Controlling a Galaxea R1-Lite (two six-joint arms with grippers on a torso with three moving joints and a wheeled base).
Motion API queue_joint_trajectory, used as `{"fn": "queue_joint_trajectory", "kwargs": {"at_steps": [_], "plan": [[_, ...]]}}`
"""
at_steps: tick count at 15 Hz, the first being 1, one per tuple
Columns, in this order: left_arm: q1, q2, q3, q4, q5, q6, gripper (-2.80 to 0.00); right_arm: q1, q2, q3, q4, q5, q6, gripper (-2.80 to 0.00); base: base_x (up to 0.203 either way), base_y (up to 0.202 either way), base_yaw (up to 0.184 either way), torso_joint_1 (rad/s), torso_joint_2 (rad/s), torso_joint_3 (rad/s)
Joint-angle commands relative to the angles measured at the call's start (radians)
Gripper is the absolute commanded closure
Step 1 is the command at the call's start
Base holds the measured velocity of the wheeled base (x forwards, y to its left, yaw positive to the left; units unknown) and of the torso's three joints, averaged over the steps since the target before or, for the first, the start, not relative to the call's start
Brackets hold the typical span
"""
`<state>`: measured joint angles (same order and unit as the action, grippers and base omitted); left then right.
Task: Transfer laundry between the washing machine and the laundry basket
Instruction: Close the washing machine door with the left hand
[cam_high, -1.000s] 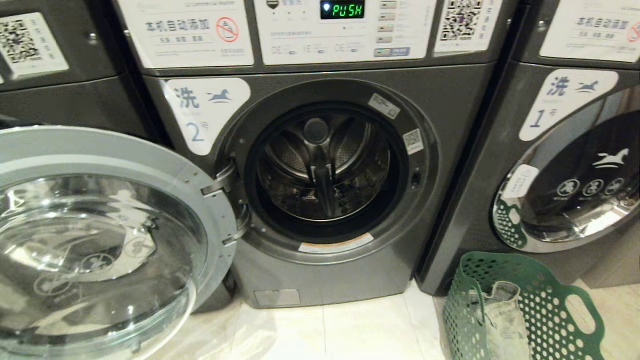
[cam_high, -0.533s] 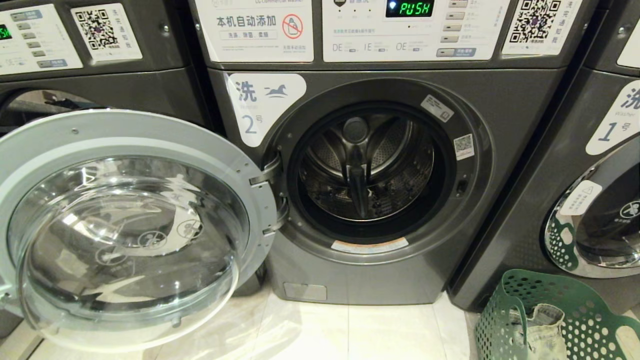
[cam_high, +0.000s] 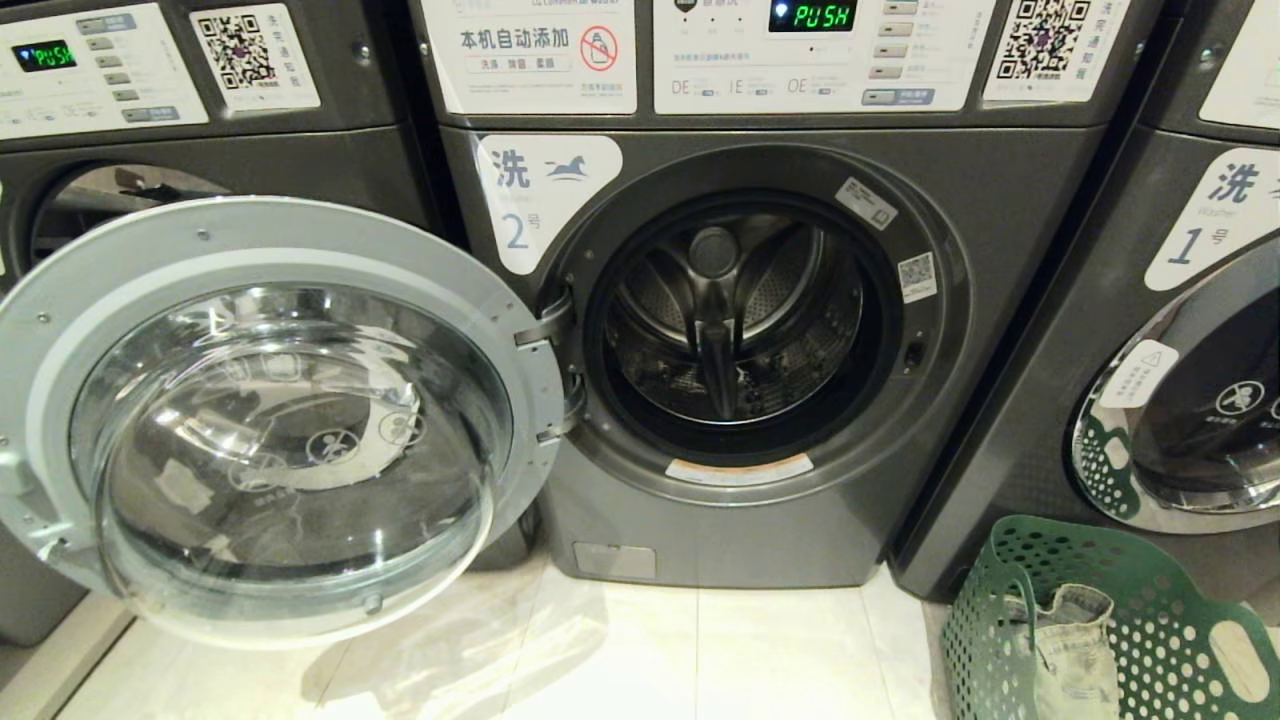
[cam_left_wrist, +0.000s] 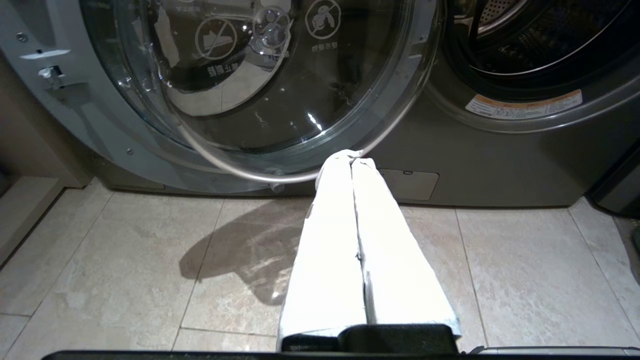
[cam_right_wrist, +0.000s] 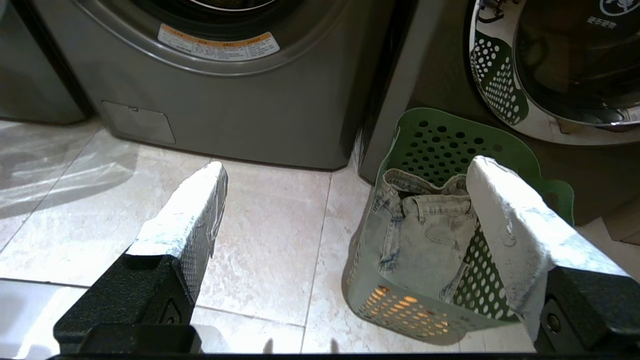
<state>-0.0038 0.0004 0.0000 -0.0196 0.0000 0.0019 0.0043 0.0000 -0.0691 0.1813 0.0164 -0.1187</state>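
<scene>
The right gripper (cam_right_wrist: 345, 170) is spread wide and empty above the floor; the left gripper (cam_left_wrist: 351, 156) is clenched on nothing. Jeans (cam_right_wrist: 420, 235) are seen in the basket (cam_right_wrist: 440, 140) beside the open washer (cam_high: 740, 330). Loading seems not yet begun; a reach to the jeans is called for.

The washing machine (cam_high: 800, 540) is showing a matt dark grey metallic front, its open door (cam_high: 290, 420) gleaming with glossy clear glass. The laundry basket (cam_high: 1140, 620) is looking like smooth green plastic, holding faded denim cloth (cam_right_wrist: 425, 240). The floor (cam_high: 700, 660) tiles are shining pale and polished.
</scene>
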Motion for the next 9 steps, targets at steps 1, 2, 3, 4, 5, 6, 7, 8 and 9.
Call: {"fn": "queue_joint_trajectory", "kwargs": {"at_steps": [1, 2, 3, 4, 5, 6, 7, 8, 9], "plan": [[-0.001, 0.0, 0.006, 0.0, 0.0, 0.001, 0.0, 0.0, 0.002, 0.0, 0.001, 0.0, -0.001, -2.8, -0.193, 0.0, 0.002, 0.0, 0.0, 0.0], [-0.001, 0.0, 0.006, 0.0, 0.0, 0.001, 0.0, 0.0, 0.002, 0.0, 0.001, 0.0, -0.001, -2.8, -0.197, 0.0, 0.004, -0.002, 0.01, -0.002], [-0.001, 0.0, 0.006, 0.0, 0.0, 0.001, 0.0, 0.0, 0.002, 0.0, 0.001, 0.0, -0.001, -2.8, -0.199, 0.0, 0.0, 0.004, 0.01, 0.001], [-0.001, 0.0, 0.006, 0.0, 0.0, 0.001, 0.0, 0.0, 0.002, -0.001, 0.001, 0.0, -0.001, -2.8, -0.194, 0.0, 0.005, 0.002, 0.0, 0.004], [-0.001, 0.0, 0.006, 0.0, 0.0, 0.001, 0.0, 0.0, 0.002, -0.001, 0.001, 0.0, 0.0, -2.8, -0.175, 0.0, -0.001, -0.001, 0.0, 0.009], [-0.001, 0.0, 0.006, 0.0, 0.0, 0.001, 0.0, 0.0, 0.002, -0.001, 0.001, 0.0, 0.002, -2.8, -0.126, 0.0, 0.003, -0.007, 0.0, 0.002], [-0.001, 0.0, 0.005, 0.0, 0.0, 0.001, 0.0, 0.0, 0.002, -0.001, 0.001, 0.0, 0.002, -2.8, 0.0, 0.0, 0.0, 0.0, 0.0, 0.0], [-0.001, 0.0, 0.006, -0.002, 0.0, 0.008, 0.0, 0.0, 0.002, -0.001, 0.001, 0.0, 0.002, -2.8, 0.0, 0.0, 0.0, 0.0, 0.0, 0.0], [-0.001, 0.0, 0.006, 0.0, 0.0, 0.009, 0.0, 0.0, 0.002, -0.001, 0.001, 0.001, 0.001, -2.8, 0.0, 0.0, 0.0, 0.0, 0.0, 0.0]]}}
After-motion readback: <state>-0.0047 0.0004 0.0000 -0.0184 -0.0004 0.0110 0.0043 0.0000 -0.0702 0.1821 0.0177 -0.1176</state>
